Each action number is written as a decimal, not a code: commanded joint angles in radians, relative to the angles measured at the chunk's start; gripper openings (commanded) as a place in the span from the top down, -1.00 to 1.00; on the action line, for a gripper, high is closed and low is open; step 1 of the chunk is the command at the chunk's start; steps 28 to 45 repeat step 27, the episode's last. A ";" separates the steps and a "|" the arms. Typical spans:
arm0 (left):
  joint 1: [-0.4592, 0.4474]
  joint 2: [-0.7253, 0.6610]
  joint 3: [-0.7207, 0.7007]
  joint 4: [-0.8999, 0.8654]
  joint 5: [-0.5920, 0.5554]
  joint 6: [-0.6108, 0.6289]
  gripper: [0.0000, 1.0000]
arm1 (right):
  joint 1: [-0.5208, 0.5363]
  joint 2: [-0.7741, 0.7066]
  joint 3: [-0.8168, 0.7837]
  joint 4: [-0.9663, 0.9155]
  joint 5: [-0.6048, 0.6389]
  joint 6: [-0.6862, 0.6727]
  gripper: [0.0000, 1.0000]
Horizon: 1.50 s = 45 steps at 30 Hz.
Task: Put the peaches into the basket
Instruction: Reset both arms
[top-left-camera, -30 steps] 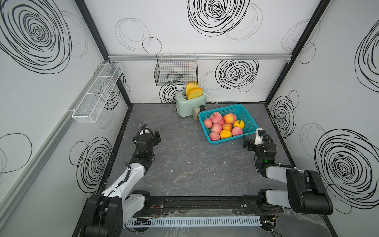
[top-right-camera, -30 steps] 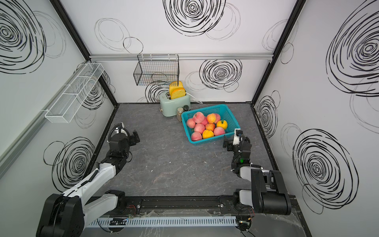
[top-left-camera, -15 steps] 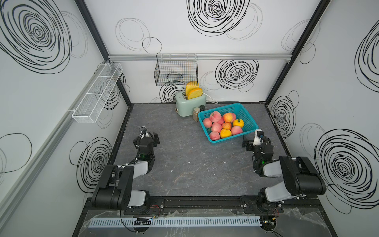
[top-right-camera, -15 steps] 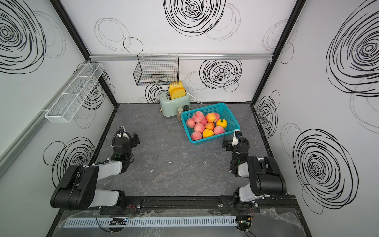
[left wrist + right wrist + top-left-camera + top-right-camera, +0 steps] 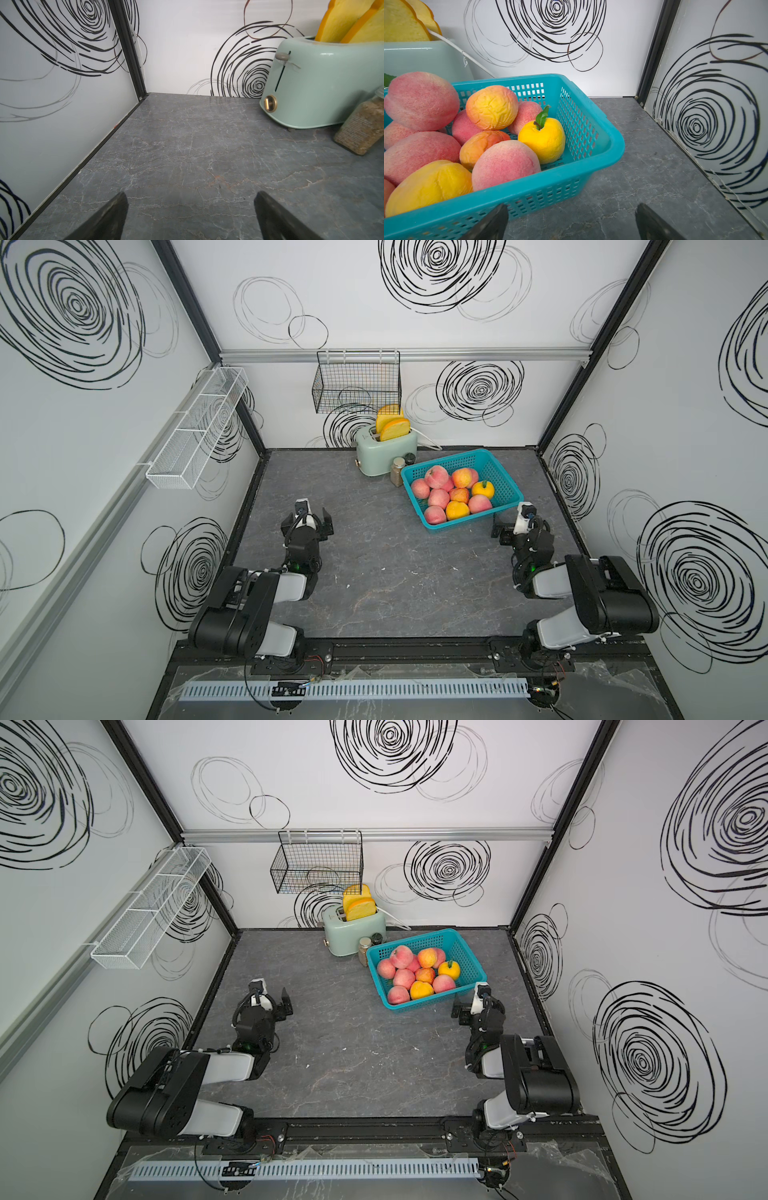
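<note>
Filling the basket (image 5: pixel 505 485), the peaches (image 5: pixel 436 477) are judged light and roll-prone, best taken across the middle; left tool (image 5: pixel 308 526) and right tool (image 5: pixel 519 529) are seen wide, empty.

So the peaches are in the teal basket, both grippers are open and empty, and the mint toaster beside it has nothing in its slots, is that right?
Not quite: the toaster holds two bread slices, as both top views show. The rest stands: peaches in the basket, left gripper and right gripper open and empty.
</note>
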State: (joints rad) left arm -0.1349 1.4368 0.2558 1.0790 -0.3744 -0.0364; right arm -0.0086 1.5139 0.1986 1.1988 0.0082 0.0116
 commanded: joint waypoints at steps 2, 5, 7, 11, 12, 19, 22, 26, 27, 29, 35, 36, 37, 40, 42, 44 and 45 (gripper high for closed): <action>0.032 -0.010 -0.023 0.121 0.157 0.038 -0.97 | 0.002 0.005 0.009 0.063 0.009 0.000 -0.99; 0.016 0.031 -0.110 0.320 0.259 0.101 -0.97 | 0.004 0.003 0.007 0.066 0.010 -0.002 -0.99; -0.006 0.033 -0.131 0.372 0.177 0.095 -0.97 | 0.005 0.000 0.007 0.065 0.011 -0.002 -0.99; 0.016 0.035 -0.088 0.289 0.185 0.071 -0.97 | 0.004 0.001 0.006 0.064 0.009 -0.002 -0.99; 0.017 0.033 -0.088 0.285 0.187 0.071 -0.97 | 0.004 0.001 0.007 0.064 0.008 -0.002 -0.99; 0.036 0.034 -0.068 0.245 0.211 0.055 -0.97 | 0.004 0.002 0.008 0.063 0.009 -0.002 -0.99; 0.052 0.034 -0.057 0.227 0.227 0.040 -0.97 | 0.002 0.005 0.012 0.058 0.007 -0.001 -0.99; 0.052 0.031 -0.059 0.227 0.228 0.040 -0.97 | 0.001 0.003 0.010 0.057 0.003 -0.001 -0.99; 0.052 0.031 -0.059 0.229 0.228 0.040 -0.97 | 0.002 0.001 0.010 0.058 0.003 -0.001 -0.99; 0.052 0.031 -0.059 0.229 0.228 0.040 -0.97 | 0.002 0.001 0.010 0.058 0.003 -0.001 -0.99; 0.052 0.031 -0.059 0.229 0.228 0.040 -0.97 | 0.002 0.001 0.010 0.058 0.003 -0.001 -0.99; 0.052 0.031 -0.059 0.229 0.228 0.040 -0.97 | 0.002 0.001 0.010 0.058 0.003 -0.001 -0.99; 0.052 0.031 -0.059 0.229 0.228 0.040 -0.97 | 0.002 0.001 0.010 0.058 0.003 -0.001 -0.99; 0.052 0.031 -0.059 0.229 0.228 0.040 -0.97 | 0.002 0.001 0.010 0.058 0.003 -0.001 -0.99; 0.052 0.031 -0.059 0.229 0.228 0.040 -0.97 | 0.002 0.001 0.010 0.058 0.003 -0.001 -0.99; 0.052 0.031 -0.059 0.229 0.228 0.040 -0.97 | 0.002 0.001 0.010 0.058 0.003 -0.001 -0.99; 0.052 0.031 -0.059 0.229 0.228 0.040 -0.97 | 0.002 0.001 0.010 0.058 0.003 -0.001 -0.99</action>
